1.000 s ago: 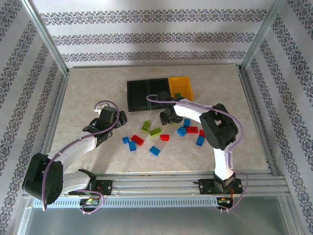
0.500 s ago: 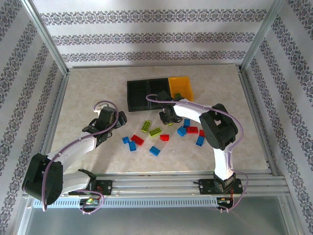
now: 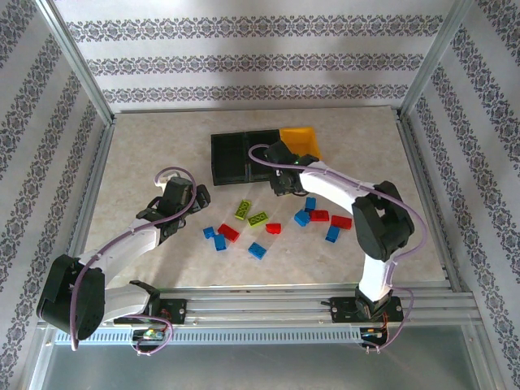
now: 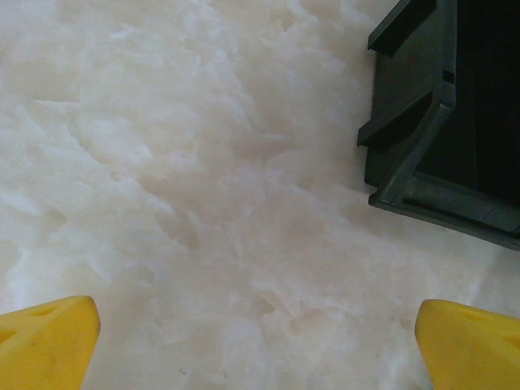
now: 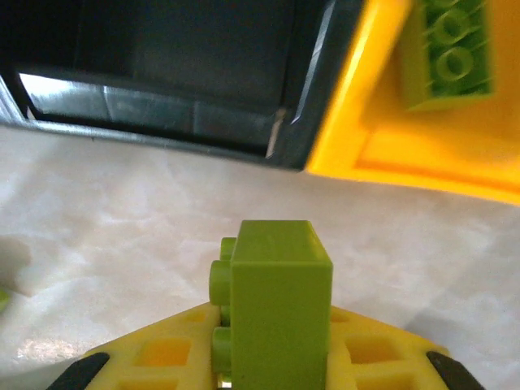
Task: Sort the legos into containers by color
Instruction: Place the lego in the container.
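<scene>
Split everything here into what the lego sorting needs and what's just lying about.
Job: lime brick held in right gripper; loose legos; yellow bin; black bins; open left gripper.
Not the job: table, metal frame, patterned walls.

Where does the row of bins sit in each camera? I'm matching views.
Top camera: row of bins upper centre, past both arms.
Left wrist: a black bin corner at the right edge.
Right wrist: a black bin top left, yellow bin top right, above the held green brick.
Shared landmark: the pale marbled table.
</scene>
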